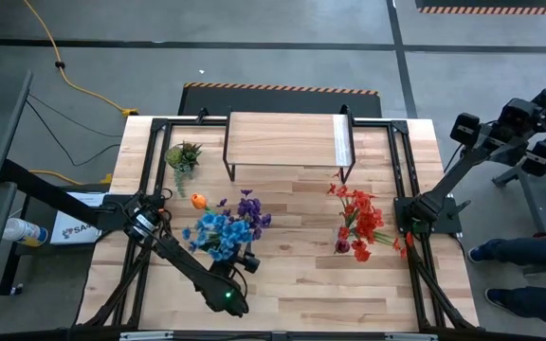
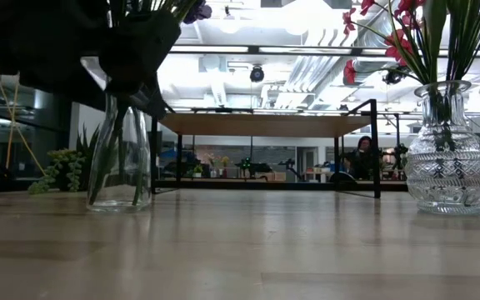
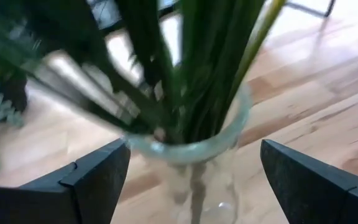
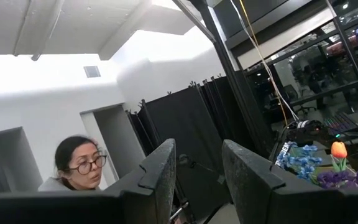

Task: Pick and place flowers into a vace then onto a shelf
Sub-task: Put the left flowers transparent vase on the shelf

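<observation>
Blue, purple and one orange flower [image 1: 224,225] stand with their green stems [image 3: 197,74] in a clear glass vase [image 2: 119,158] at the table's near left. My left gripper [image 3: 194,148] is open, one finger on either side of the vase's neck just under its rim [image 3: 229,140]. No touch shows. Red flowers [image 1: 358,220] stand in a round cut-glass vase [image 2: 450,158] on the right. The shelf [image 1: 287,140] stands at the far middle on black legs. My right gripper [image 4: 199,149] is raised beyond the table's right edge, partly closed, with nothing between its fingers.
A small spiky green plant [image 1: 183,156] sits left of the shelf. Black frame rails [image 1: 401,189] run along both table sides. Bare wood lies between the two vases and in front of the shelf. A person [image 4: 73,165] is beside the table at the right.
</observation>
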